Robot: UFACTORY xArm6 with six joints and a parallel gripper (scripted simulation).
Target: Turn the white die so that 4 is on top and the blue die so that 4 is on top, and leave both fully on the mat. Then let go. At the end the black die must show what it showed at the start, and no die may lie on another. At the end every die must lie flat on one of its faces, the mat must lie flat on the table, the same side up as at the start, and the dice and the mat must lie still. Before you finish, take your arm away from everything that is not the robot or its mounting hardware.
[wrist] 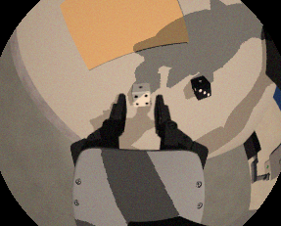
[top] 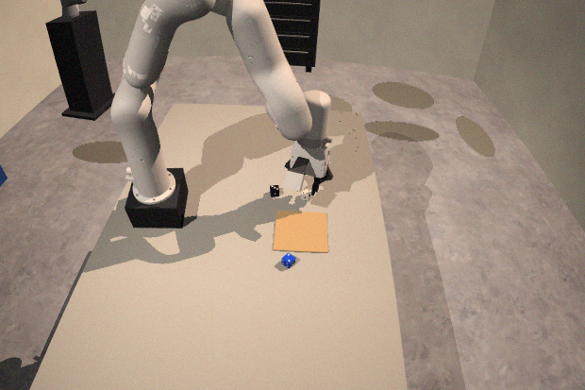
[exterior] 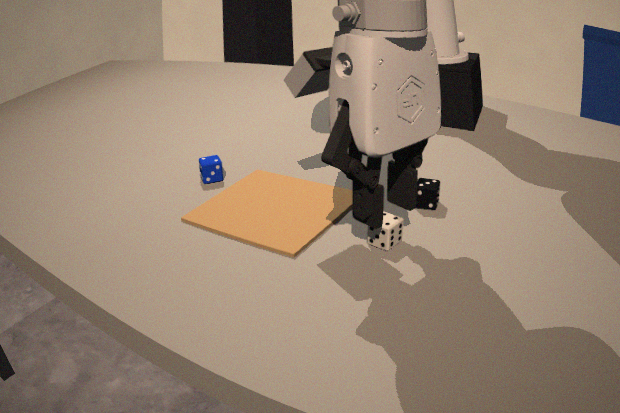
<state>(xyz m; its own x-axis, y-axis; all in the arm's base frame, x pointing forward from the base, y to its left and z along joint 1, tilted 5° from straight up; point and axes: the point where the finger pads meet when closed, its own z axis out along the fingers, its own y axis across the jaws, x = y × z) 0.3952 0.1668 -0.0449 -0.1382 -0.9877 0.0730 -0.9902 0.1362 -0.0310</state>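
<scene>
Nearest in the exterior view, the white die (top: 306, 195) (exterior: 392, 232) (wrist: 141, 95) sits on the table (top: 236, 318) (exterior: 225, 297) (wrist: 43, 72), off the mat. Just behind it, the gripper (top: 307, 190) (exterior: 389, 215) (wrist: 140, 102) stands part-way open, gripping nothing. The orange mat (top: 300, 231) (exterior: 270, 212) (wrist: 126, 23) lies flat beside them. Farther back is the black die (top: 274, 191) (exterior: 429, 193) (wrist: 201, 88), and farthest the blue die (top: 288, 260) (exterior: 211, 169), both off the mat
</scene>
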